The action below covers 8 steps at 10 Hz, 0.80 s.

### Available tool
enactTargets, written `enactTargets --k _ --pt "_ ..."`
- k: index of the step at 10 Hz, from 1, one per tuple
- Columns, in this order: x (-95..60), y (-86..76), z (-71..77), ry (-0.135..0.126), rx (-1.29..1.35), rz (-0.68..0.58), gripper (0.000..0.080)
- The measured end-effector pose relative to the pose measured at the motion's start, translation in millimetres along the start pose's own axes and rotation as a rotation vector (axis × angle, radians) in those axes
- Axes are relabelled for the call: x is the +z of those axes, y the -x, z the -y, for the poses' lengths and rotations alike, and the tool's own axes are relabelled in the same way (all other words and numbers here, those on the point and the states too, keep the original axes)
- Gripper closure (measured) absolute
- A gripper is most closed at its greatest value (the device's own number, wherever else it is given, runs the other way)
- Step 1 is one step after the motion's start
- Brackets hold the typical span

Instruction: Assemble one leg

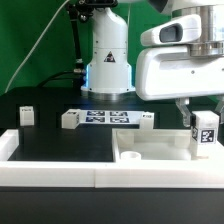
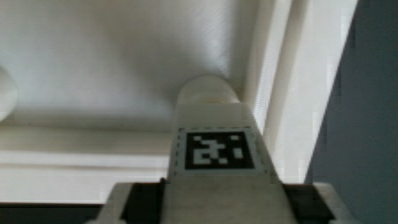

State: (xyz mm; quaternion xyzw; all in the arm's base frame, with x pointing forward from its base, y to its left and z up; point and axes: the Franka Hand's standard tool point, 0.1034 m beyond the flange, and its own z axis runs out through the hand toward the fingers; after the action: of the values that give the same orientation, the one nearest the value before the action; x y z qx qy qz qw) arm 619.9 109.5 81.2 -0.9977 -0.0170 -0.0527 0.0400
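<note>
One leg (image 1: pixel 206 134) stands upright in the tool (image 1: pixel 204 120).

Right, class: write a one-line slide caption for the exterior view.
The claw grips a tagged white leg upright over the white panel, on the exterior view's right.

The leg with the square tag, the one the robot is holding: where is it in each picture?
Exterior view: the leg hangs from the gripper at the exterior view's right, by the white panel.
Wrist view: the leg sticks out between the gripper's fingers, tag facing the camera.
Shared landmark: the white panel, which is the pale surface behind the leg in the wrist view.
</note>
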Motion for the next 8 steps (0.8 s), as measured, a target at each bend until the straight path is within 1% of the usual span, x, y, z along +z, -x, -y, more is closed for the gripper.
enactTargets --k 2,3,4,6,8 --pt "1.5 0.0 3.3 -0.032 0.308 -0.049 0.0509" --pt "1.2 2.1 3.3 -0.043 0.443 -0.076 0.0509" --pt "1.4 2.9 3.5 -0.055 0.574 -0.085 0.0509" --pt "1.9 3.7 5.7 -0.068 0.835 -0.094 0.0507" --pt "3.9 4.6 10.3 -0.1 1.137 -0.1 0.0504"
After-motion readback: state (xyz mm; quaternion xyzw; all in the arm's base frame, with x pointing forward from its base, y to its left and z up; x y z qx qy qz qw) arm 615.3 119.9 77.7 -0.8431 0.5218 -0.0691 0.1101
